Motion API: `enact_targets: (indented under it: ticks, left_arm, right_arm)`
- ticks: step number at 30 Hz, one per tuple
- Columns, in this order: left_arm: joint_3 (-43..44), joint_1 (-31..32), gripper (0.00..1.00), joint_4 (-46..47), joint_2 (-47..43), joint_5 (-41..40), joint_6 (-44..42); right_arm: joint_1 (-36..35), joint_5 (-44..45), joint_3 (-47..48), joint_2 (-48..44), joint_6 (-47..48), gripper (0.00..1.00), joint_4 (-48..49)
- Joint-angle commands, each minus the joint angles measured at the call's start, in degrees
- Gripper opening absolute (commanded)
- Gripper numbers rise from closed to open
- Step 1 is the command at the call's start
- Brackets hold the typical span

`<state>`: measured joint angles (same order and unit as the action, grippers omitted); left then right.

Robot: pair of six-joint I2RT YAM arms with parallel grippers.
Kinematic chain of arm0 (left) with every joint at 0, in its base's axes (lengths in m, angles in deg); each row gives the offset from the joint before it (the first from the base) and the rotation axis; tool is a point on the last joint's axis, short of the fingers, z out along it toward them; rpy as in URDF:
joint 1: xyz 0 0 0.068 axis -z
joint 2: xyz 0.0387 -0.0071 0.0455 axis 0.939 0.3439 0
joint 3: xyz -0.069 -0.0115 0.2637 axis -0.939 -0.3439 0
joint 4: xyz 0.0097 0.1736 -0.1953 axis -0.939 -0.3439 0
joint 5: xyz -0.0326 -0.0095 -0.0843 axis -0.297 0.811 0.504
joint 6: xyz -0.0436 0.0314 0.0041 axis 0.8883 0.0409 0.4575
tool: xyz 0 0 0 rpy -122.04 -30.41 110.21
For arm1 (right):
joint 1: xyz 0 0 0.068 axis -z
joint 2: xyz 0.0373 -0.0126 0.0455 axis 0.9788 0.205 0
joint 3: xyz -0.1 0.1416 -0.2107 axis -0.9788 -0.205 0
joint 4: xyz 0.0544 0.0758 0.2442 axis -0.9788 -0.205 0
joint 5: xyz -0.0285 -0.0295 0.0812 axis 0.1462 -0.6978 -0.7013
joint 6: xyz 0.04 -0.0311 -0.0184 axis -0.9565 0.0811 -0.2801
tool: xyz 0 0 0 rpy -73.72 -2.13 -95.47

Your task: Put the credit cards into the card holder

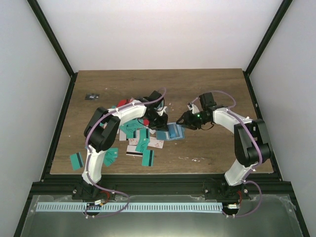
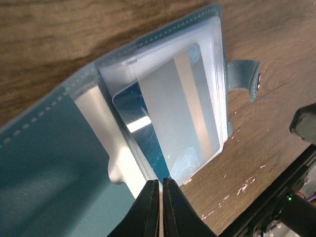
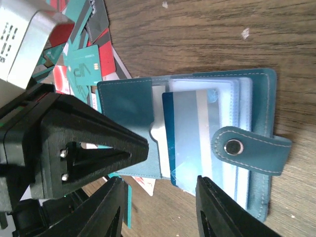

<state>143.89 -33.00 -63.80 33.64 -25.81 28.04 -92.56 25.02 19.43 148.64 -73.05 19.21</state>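
Observation:
The card holder [image 1: 174, 131] lies open on the table, teal with clear inner pockets [image 2: 39, 163] [image 3: 128, 103]. A blue card with a pale stripe [image 2: 173, 123] [image 3: 190, 143] sits partly inside a clear pocket. My left gripper [image 1: 157, 123] [image 2: 160, 181] is shut, its tips at the card's near corner; I see nothing between the jaws. Its black wedge [image 3: 143, 145] points at the pocket edge. My right gripper [image 1: 183, 121] [image 3: 163, 207] is open and empty, its jaws above the holder's back right corner. Loose credit cards [image 1: 140, 140] [image 3: 81, 69], teal, red and white, lie piled left of the holder.
The holder's snap strap [image 2: 244, 79] [image 3: 247, 150] sticks out on its right side. More teal cards [image 1: 76, 160] [image 1: 111, 155] [image 1: 148, 158] lie toward the front left. A small dark object [image 1: 91, 96] sits at the back left. Black frame rails border the table.

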Motion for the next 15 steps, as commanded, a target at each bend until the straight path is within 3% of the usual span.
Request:
enact_targets:
  ticks: [1, 15]
  left_arm:
    - [1.16, -0.63, 0.05, 1.43, -1.41, 0.36, 1.58]
    - [2.51, -0.76, 0.04, 2.37, 3.29, 1.09, 1.07]
  right_arm:
    - [-0.29, -3.04, -0.72, -2.31, -2.25, 0.42, 2.3]
    - [-0.3, -4.74, -2.33, -0.86, -3.89, 0.42, 5.21]
